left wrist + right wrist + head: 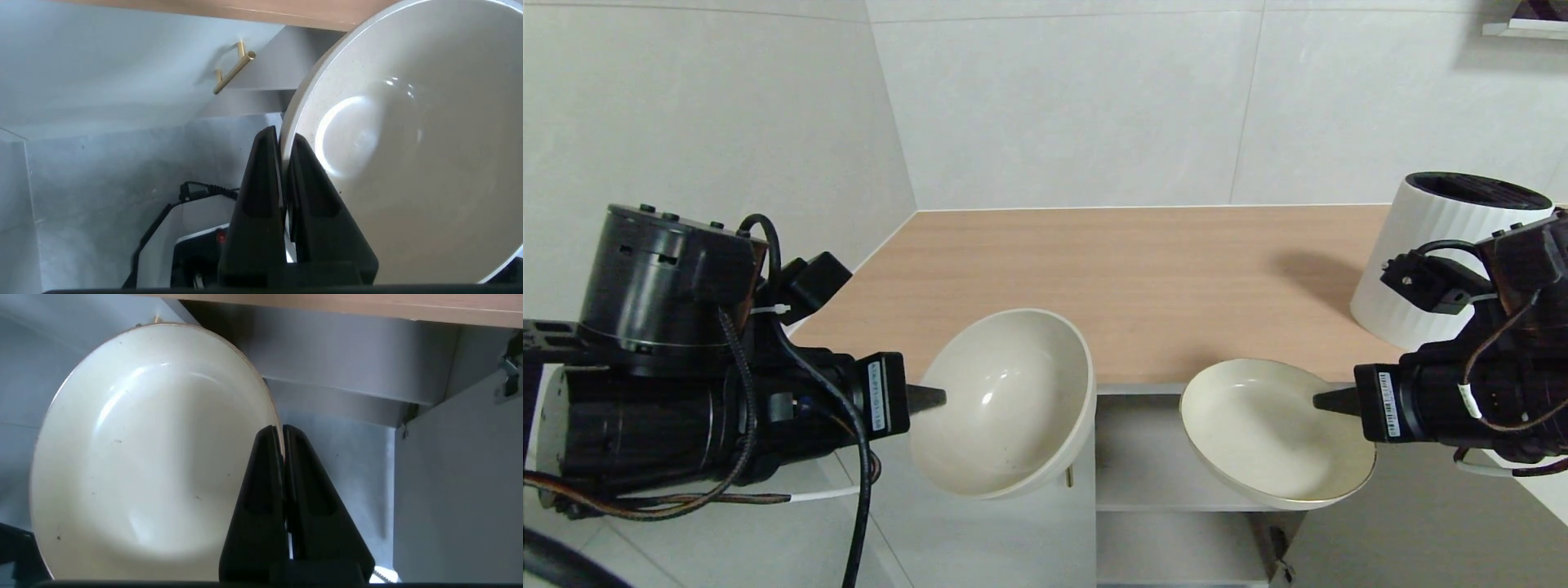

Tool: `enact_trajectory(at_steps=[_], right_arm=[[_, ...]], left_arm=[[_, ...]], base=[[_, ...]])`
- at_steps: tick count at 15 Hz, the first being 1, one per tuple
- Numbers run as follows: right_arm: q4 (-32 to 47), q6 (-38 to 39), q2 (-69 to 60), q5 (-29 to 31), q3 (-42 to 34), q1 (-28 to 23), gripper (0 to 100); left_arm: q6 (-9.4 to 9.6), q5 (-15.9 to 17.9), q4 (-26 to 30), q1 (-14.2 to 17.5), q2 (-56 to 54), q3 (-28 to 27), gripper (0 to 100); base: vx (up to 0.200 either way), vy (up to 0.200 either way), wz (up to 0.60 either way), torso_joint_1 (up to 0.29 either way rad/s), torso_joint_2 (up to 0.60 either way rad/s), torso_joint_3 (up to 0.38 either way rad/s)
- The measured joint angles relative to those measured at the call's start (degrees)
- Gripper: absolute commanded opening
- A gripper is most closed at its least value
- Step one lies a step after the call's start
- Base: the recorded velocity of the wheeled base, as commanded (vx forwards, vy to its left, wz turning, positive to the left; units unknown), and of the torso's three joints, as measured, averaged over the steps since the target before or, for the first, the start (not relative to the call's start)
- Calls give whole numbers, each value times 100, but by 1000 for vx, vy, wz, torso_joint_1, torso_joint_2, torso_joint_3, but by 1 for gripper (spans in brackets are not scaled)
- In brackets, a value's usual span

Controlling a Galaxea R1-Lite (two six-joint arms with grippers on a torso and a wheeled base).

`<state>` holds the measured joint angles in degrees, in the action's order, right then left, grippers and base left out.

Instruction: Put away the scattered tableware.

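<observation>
Left gripper (929, 398) clamped on the rim of a deep cream bowl (1005, 396), jaws pinched thin on the edge. The bowl is in the air in front of the wooden countertop (1143, 269), tipped steeply so its hollow faces the camera. Right gripper (1327, 402) closed the same way on the rim of a shallow cream plate (1270, 437), which is tilted less and is also clear of the counter edge. Bowl and plate are apart, with an open cabinet shelf (1143, 457) showing below and between them. A brass handle (233, 65) sits near the bowl's side, and a white ribbed container (1441, 261) stands on the counter by the right arm. Likely step: stow both pieces on that shelf. Rim-only grips give little hold against twist, so move slowly and level each dish before setting it down. Feed one in at a time, since the opening looks narrow for both arms. Mind the counter lip above and the handle. Let the base touch the shelf before opening the fingers. Smooth glaze, so a slip or a chip on contact is the main risk.
</observation>
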<state>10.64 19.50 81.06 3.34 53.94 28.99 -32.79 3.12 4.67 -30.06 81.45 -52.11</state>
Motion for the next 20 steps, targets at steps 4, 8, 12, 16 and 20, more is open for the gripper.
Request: enact_trajectory(at_steps=[4,8,12,16,20], right_arm=[[-41,0,39,10,-37,0,0],[-41,1,43,10,-43,0,0],[-44,0,45,10,-50,0,0],[-49,1,48,10,-52,0,0],[-44,0,50,10,-52,0,0]], left_arm=[[4,-1,1,0,0,0,0],[-5,-1,4,0,0,0,0],[-5,-4,4,0,4,0,0],[-2,-6,1,0,11,0,0],[-2,-4,4,0,11,2,0]], base=[[0,0,0,-148,378,218],[0,0,0,-177,474,282],[0,0,0,-159,464,295],[0,0,0,-127,456,316],[0,0,0,-55,284,204]])
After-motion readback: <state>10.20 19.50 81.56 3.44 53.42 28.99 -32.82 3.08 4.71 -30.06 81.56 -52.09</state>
